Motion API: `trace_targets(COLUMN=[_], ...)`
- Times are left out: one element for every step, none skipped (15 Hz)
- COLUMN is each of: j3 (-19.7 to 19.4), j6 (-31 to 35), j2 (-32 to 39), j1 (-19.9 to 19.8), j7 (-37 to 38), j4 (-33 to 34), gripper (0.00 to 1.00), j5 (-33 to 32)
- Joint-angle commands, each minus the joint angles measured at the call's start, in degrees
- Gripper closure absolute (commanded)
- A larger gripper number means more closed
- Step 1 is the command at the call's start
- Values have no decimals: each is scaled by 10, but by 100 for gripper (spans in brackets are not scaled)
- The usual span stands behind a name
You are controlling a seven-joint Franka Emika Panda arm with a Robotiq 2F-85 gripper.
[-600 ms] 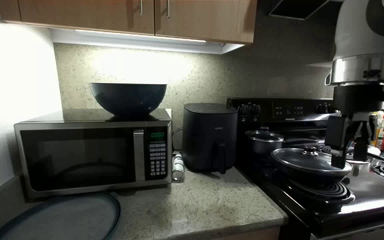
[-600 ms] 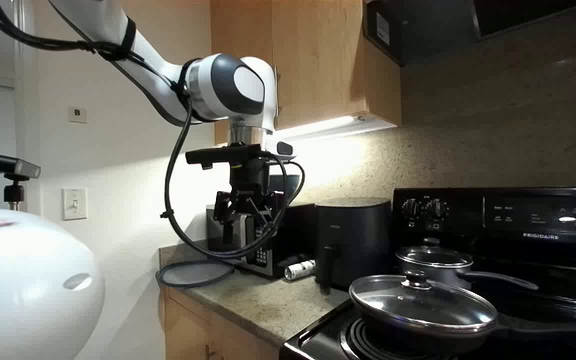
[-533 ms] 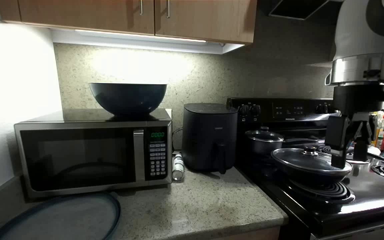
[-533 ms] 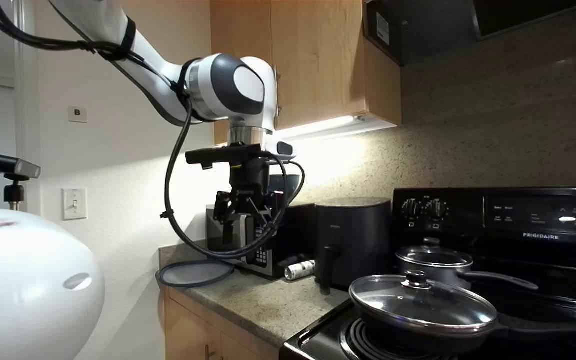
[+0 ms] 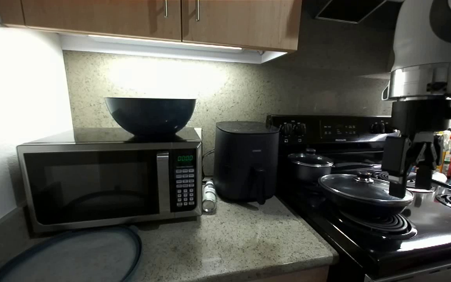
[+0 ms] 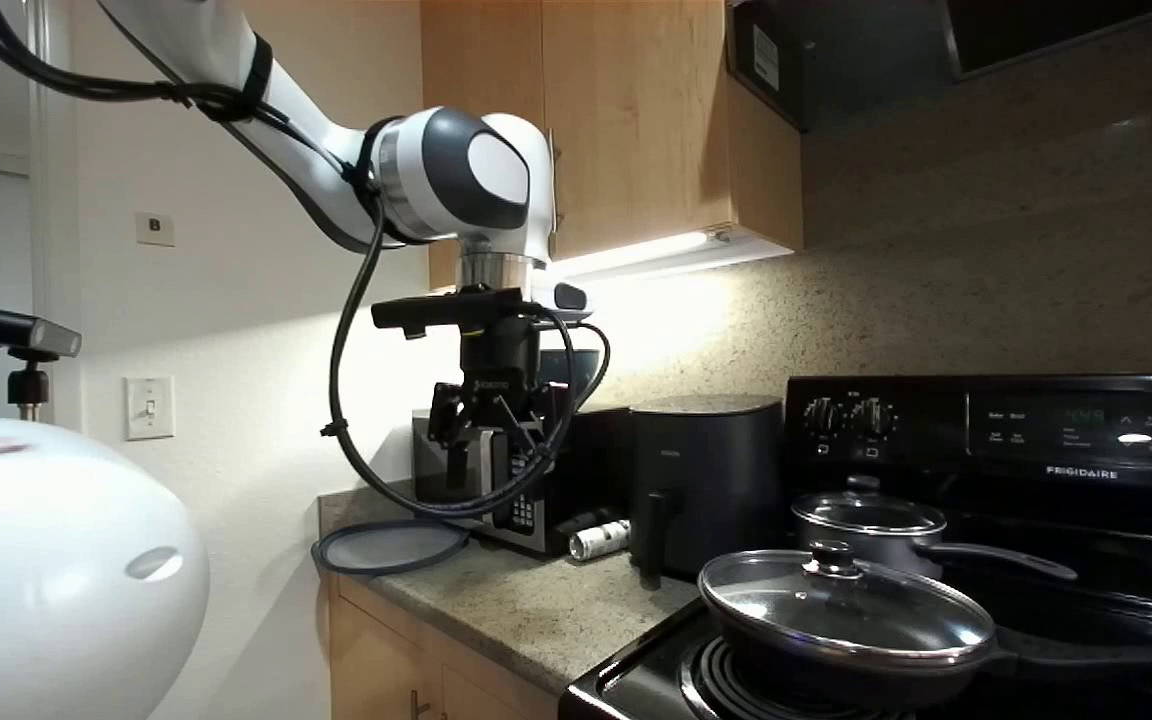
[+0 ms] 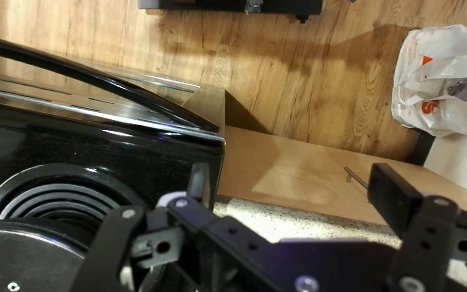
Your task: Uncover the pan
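I've got a speckled table (image 5: pixel 225 243): microwave (image 5: pixel 104 184), air fryer (image 5: pixel 245 160), pale cylinder (image 5: pixel 209 197) on its side between them, flat blue-rimmed disc (image 5: pixel 73 254) in front of the microwave.

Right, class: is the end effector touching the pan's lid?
Apart: in an exterior view, the end effector hangs clear of the lid, with the air fryer showing between them.

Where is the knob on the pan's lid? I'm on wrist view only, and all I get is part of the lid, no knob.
Observer: In both exterior views the knob stands up from the middle of the glass lid.
Operator: Anything sticking out sideways?
Observer: Yes, in an exterior view the handle of the pan runs toward the right edge of the picture.
Operator: Other cookware close by?
Observer: A saucepan, also lidded, stands nearer the control panel.
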Motion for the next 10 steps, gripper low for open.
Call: trace_targets(j3=[4, -1, -7, -12, -17, -21, -28, -32, -34, -39], j6=[32, 53, 76, 91, 112, 126, 124, 119, 114, 114], j2=[16, 24, 36, 48, 64, 80, 97, 104, 71, 84], j1=[-38, -54, -72, -87, -104, -118, -125, -125, -117, -120], j7=[45, 56, 66, 74, 85, 97, 100, 98, 78, 79], j4=[-1, 1, 7, 14, 24, 34, 48, 56, 31, 41], gripper=[0, 0, 0, 0, 0, 0, 0, 0, 0, 0], j5=[-31, -46, -65, -78, -94, -105, -103, -94, -90, -90])
